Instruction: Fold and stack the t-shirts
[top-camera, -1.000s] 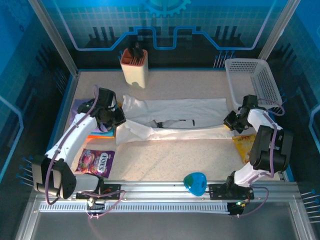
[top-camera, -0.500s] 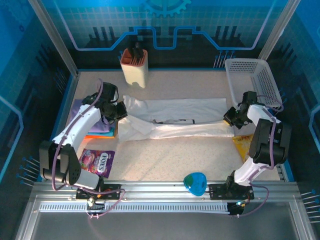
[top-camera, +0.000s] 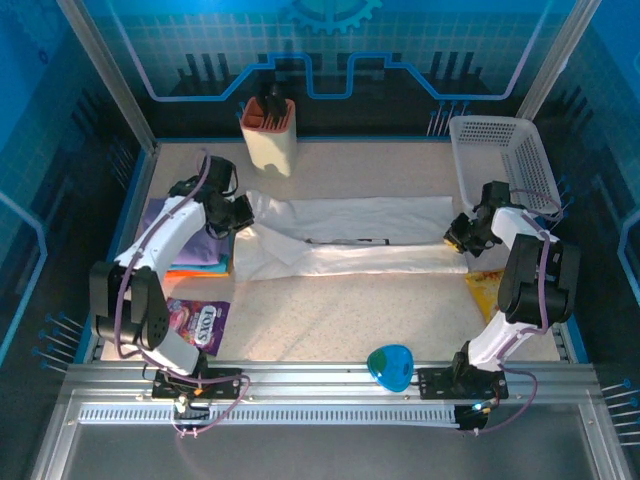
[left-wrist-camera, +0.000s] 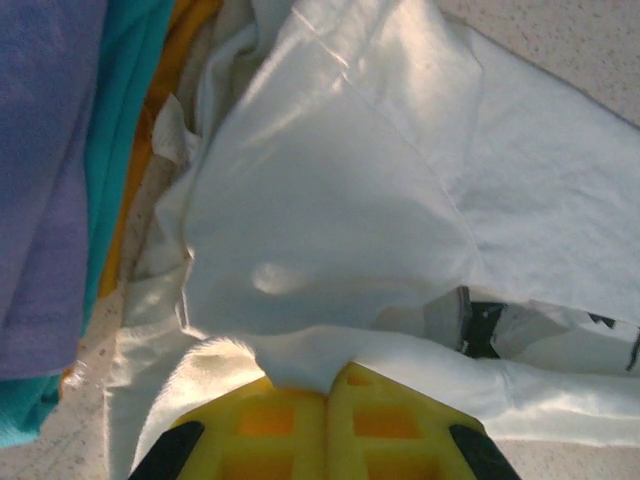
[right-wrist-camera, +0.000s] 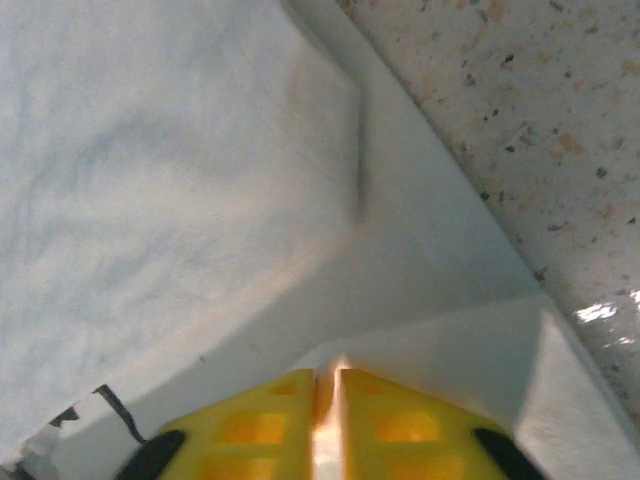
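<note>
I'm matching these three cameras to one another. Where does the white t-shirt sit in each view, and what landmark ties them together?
Top external: the white t-shirt lies stretched left to right across the middle of the table.
Left wrist: it covers the centre and right, beside the folded stack at left.
Right wrist: it covers the left and centre, with speckled table at upper right.
Shared landmark: the shirt's dark print.

Long white t-shirt (top-camera: 350, 235) beside lavender-orange stack (top-camera: 200, 258)

The print on the white t-shirt (top-camera: 380, 215) is half tucked under a fold, too small to read. Left arm (top-camera: 165, 235) covers part of the folded stack (top-camera: 197, 255) and an edge of the snack packet (top-camera: 200, 325). Yellow packet (top-camera: 482, 292) sits half behind the right arm (top-camera: 535, 275).
</note>
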